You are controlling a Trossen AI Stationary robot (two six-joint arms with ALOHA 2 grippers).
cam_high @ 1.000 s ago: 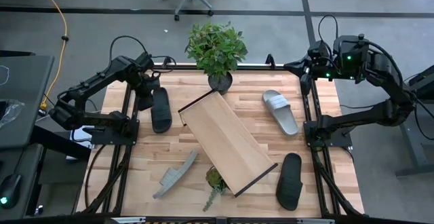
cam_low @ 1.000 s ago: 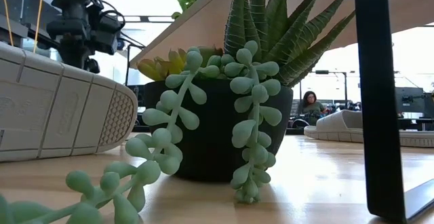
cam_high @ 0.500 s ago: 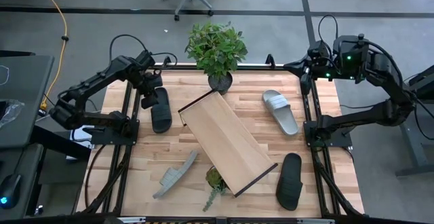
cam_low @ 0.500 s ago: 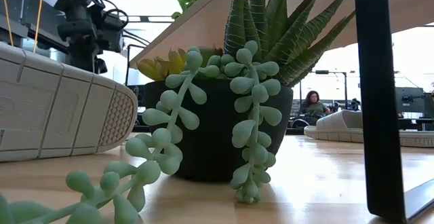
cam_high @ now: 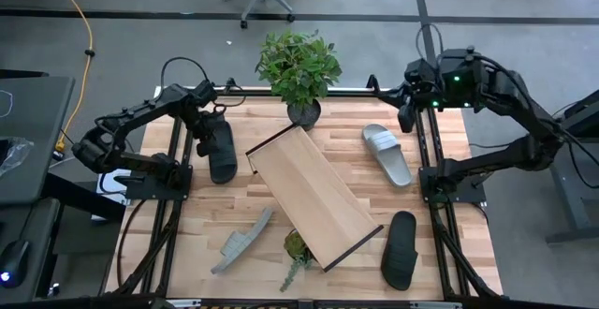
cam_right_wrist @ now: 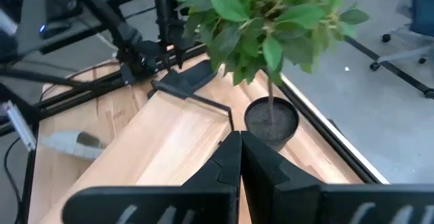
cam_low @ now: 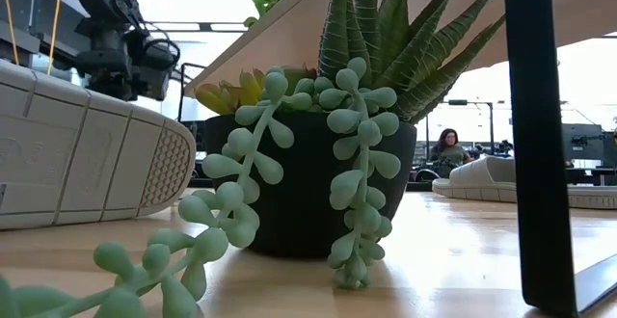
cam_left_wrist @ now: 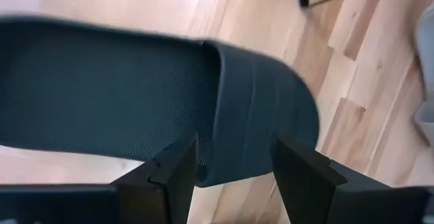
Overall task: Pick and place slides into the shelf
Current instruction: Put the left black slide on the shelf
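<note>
The left pincer [cam_left_wrist: 234, 166] hovers released over the matte black slide sandal [cam_left_wrist: 135, 102]; the right pincer [cam_right_wrist: 239, 157] is clenched, far away.

**Shelf splits the tabletop; corners crowded**

You have the shelf [cam_high: 314, 195] lying diagonally across the middle of the tabletop [cam_high: 440, 217], splitting the free room in two. At the far edge the tall plant [cam_high: 299, 67] stands just off the shelf's far end, closing that gap. At the near edge a small succulent pot [cam_high: 297, 246] sits against the shelf, beside a grey slide [cam_high: 241, 240] lying on its side. You get bare boards toward the near-left corner, and two slides between shelf and right edge.
</note>
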